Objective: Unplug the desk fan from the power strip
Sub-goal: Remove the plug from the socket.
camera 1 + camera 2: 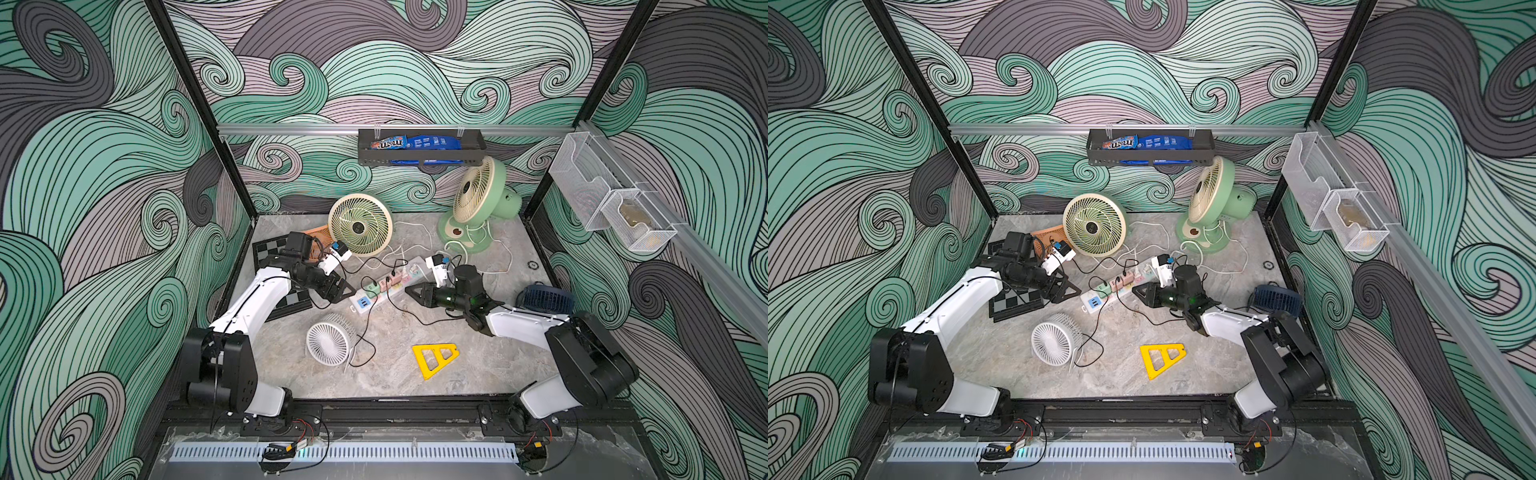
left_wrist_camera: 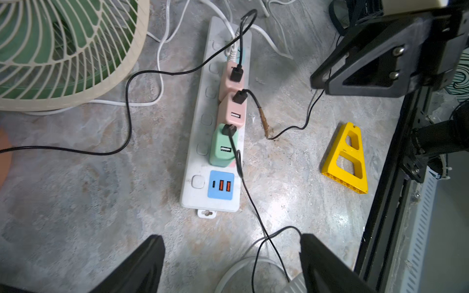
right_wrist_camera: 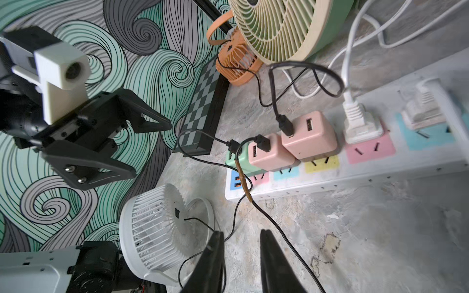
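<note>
left claw [image 2: 231, 237] wide open, empty | right claw [image 3: 241, 232] jaws a narrow gap apart, empty | power strip [image 1: 360, 302] flat on counter [image 1: 478, 365] between both claws | wall basket [image 1: 419, 158]: bag [image 1: 388, 143] reads "m&m's"

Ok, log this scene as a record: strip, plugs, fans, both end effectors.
white power strip: lying flat mid-scene; blue USB panel empty
adapters: green USB adapter, two pink USB adapters, a black cable in each
white plugs: two, toward the end opposite the USB panel
fans: white mini fan, cream fan, green stand fan, navy fan, orange fan
left end effector: open, facing the strip's USB end
right end effector: jaws nearly together, nothing between them, beside the strip
</note>
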Action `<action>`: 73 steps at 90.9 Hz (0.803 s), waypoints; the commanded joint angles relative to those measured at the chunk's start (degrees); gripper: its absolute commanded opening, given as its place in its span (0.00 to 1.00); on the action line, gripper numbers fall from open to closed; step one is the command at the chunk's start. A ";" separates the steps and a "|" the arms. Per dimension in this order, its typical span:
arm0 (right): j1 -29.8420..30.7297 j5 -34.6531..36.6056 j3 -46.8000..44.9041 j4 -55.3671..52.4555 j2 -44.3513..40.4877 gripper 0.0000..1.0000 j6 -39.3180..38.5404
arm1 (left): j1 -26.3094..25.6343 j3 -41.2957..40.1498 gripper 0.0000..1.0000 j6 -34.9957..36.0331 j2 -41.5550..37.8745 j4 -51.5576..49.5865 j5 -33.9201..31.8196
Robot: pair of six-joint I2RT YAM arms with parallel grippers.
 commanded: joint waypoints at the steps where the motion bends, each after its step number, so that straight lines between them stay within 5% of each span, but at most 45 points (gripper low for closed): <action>1: 2.43 2.09 0.77 5.01 1.79 0.20 2.60 | -2.40 2.50 0.86 -4.15 1.66 0.45 -2.48; 39: 13.66 11.57 7.23 8.59 11.54 0.06 2.09 | -5.94 4.50 0.79 -10.86 5.88 3.58 -6.49; 73: 14.47 21.32 11.46 5.67 17.86 0.00 5.57 | -7.15 3.65 0.72 -11.00 6.43 4.44 -8.23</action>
